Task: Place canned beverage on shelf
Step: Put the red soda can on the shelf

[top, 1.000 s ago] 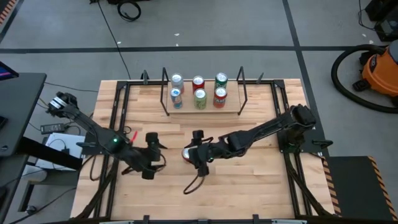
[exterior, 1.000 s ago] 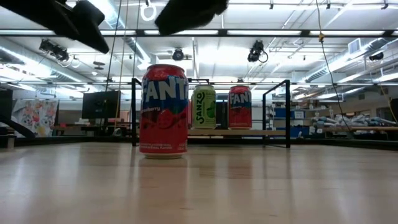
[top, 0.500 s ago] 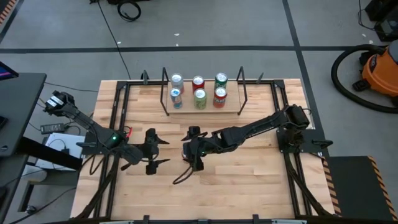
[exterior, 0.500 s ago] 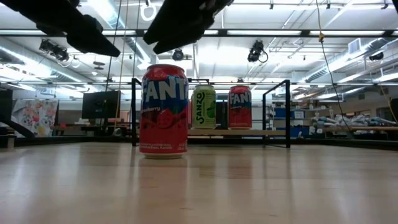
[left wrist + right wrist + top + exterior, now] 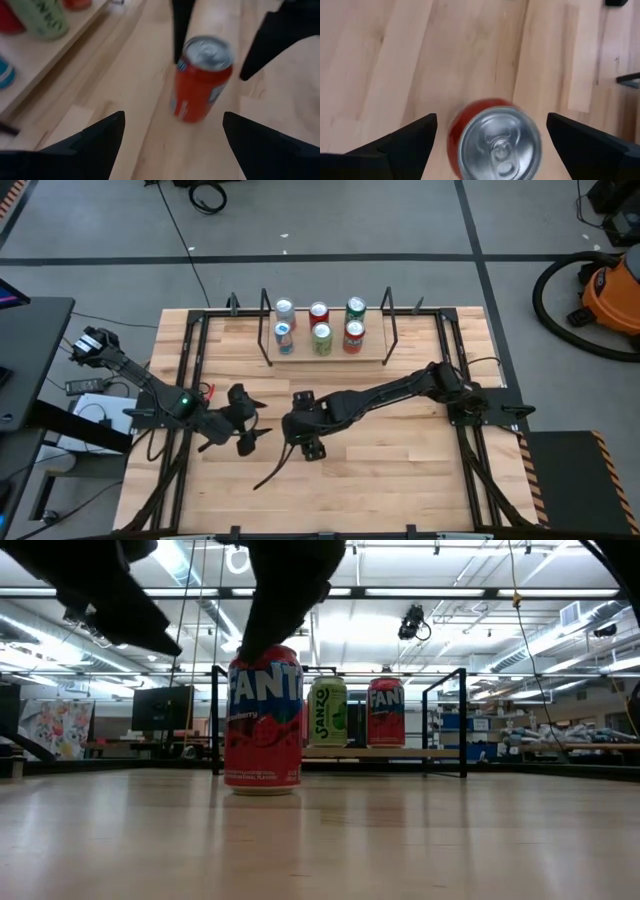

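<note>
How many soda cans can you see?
7. Six stand on the shelf in two rows: back; front. One red Fanta can stands on the table under the right gripper.

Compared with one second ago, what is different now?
The right claw moved left over the red can, lower, with its jaws open above it. The left claw shifted only slightly. The can stayed put on the table; the shelf cans did not move.
</note>
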